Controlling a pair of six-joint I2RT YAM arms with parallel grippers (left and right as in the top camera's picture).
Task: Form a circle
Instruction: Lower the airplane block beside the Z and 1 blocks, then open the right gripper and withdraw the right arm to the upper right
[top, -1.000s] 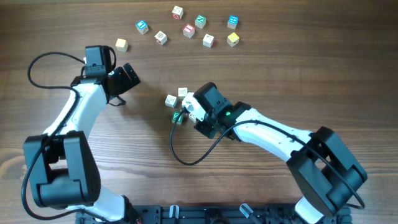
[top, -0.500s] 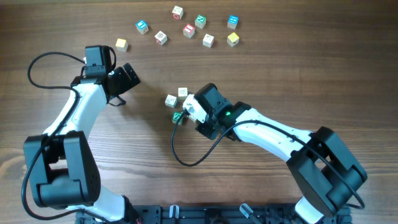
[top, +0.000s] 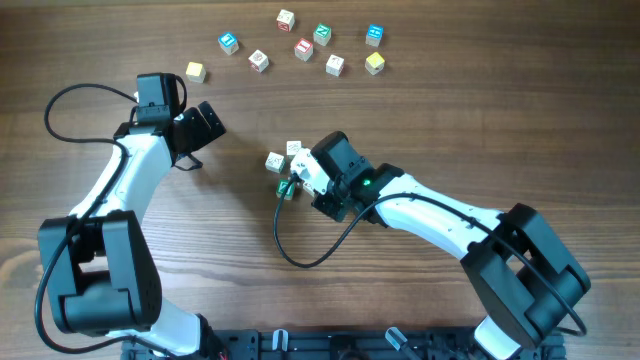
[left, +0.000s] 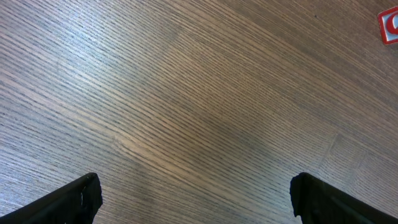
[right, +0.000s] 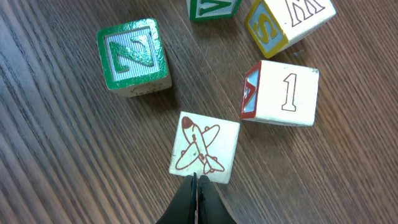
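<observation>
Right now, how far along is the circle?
Done: five cubes gathered in a loose ring: Z cube, airplane cube, 1 cube, S cube, green-edged cube. In hand: the shut right gripper touches the airplane cube's edge. To do: closing the gaps.

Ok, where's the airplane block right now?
Right wrist view, bottom centre: the airplane block lies at the right hand's tips, below the green Z block and the 1 block.

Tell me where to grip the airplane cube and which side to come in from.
Take the airplane cube by its two side faces, from straight above. It lies flat, picture up, with bare table on both sides; the 1 cube crowds only one far corner. The right gripper, shut at its near edge, would need to open first.
</observation>
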